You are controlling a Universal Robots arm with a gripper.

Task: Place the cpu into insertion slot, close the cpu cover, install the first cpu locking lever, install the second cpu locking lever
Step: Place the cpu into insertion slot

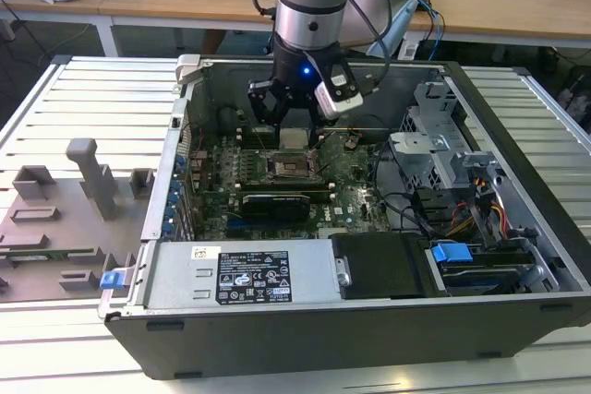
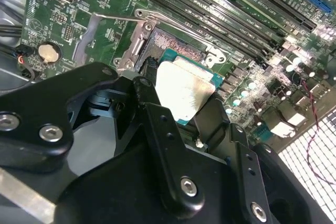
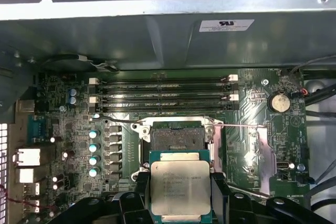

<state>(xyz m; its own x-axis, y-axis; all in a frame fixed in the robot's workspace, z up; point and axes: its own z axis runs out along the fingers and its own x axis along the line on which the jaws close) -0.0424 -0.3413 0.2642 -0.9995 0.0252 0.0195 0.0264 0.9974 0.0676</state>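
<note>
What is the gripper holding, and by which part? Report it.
The gripper holds the cpu by two opposite edges, its metal face bare; it is not yet in the slot.

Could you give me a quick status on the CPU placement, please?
Gripper shut on small flat square silver-grey cpu. Chip held short of square black insertion slot, not seated. Slot's dark centre uncovered.

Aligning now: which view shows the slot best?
First wrist view: the slot faces the camera, its lower half behind the cpu. Second wrist view: slanted, partly behind the cpu. Exterior view: distant, under the gripper.
</note>
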